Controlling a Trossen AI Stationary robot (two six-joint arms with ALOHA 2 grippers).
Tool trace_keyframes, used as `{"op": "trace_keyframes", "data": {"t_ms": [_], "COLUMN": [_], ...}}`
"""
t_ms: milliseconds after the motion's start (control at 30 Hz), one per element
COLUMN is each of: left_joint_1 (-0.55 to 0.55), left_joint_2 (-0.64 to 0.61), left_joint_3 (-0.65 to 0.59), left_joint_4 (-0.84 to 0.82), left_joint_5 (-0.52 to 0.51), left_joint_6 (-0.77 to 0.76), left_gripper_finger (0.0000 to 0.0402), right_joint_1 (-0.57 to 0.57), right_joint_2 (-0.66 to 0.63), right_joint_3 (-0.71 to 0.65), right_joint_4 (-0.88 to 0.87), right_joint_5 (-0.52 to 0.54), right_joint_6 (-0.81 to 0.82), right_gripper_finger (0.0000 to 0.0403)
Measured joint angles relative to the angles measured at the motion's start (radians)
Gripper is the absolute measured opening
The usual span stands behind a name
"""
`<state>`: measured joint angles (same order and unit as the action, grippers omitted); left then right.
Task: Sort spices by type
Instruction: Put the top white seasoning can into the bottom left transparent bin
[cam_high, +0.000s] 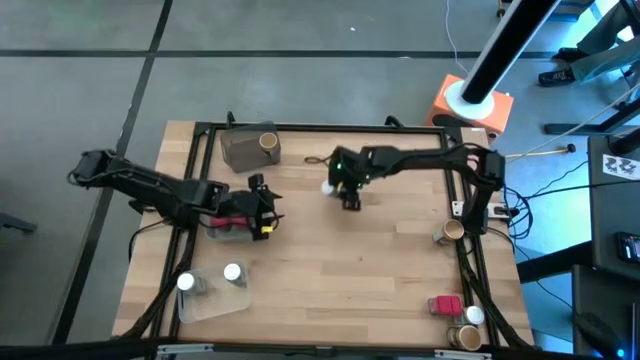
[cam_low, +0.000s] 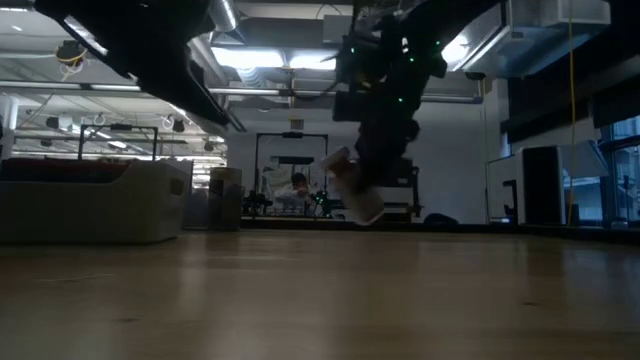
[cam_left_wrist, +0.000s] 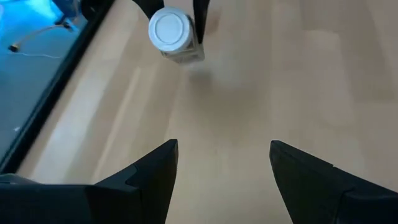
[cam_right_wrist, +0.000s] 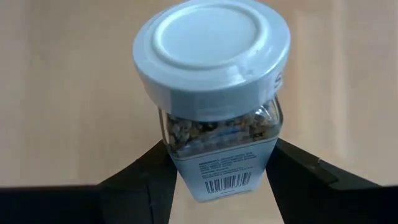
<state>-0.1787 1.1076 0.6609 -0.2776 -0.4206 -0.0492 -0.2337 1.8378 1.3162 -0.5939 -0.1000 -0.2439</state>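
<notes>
While sorting is under way, the high view shows the right gripper (cam_high: 340, 189) above the table's (cam_high: 380, 270) upper middle, pinching a white-capped jar (cam_high: 328, 186); the left gripper (cam_high: 262, 208) is placed left of centre over a red packet (cam_high: 232, 226), jaws spread and holding nothing. Two white-capped jars (cam_high: 232, 272) are seen in the clear tray (cam_high: 215, 305) at lower left, and one brown-topped jar (cam_high: 267, 142) in the grey tray (cam_high: 240, 150) at upper left. Unsorted items are left at the right edge: another brown-topped jar (cam_high: 451, 232), plus a red packet (cam_high: 445, 304), a white cap and a tan jar at lower right. In the low view, the held jar (cam_low: 352, 188) is seen tilted and clear of the tabletop, upper centre. In the left wrist view, spread fingers (cam_left_wrist: 146, 177) are shown with only bare wood between them, the carried jar (cam_left_wrist: 172, 34) at top. In the right wrist view, the jar (cam_right_wrist: 214, 93) is clamped at its base between the fingers (cam_right_wrist: 146, 180). Judged progress: under half; the held jar likely belongs with the clear tray's pair.
</notes>
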Motion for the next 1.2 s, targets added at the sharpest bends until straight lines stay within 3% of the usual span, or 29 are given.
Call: {"op": "trace_keyframes", "data": {"t_ms": [367, 533, 800, 1200], "left_joint_1": [-0.143, -0.217, -0.301, -0.341], "left_joint_2": [0.0, 0.0, 0.001, 0.001], "left_joint_3": [0.0, 0.0, 0.001, 0.001], "left_joint_4": [-0.036, -0.026, -0.018, -0.019], "left_joint_5": [-0.003, -0.008, -0.05, -0.053], "left_joint_6": [-0.175, -0.251, -0.328, -0.347], "left_gripper_finger": [0.0239, 0.0239, 0.0239, 0.0239], "right_joint_1": [0.236, 0.322, 0.409, 0.417], "right_joint_2": [0.004, 0.057, 0.149, 0.211], "right_joint_3": [-0.142, -0.172, -0.171, -0.17], "right_joint_4": [0.503, 0.696, 0.872, 0.919], "right_joint_5": [-0.005, 0.047, 0.134, 0.145], "right_joint_6": [0.183, 0.249, 0.327, 0.398], "right_gripper_finger": [0.0209, 0.0209, 0.0213, 0.0223]}}
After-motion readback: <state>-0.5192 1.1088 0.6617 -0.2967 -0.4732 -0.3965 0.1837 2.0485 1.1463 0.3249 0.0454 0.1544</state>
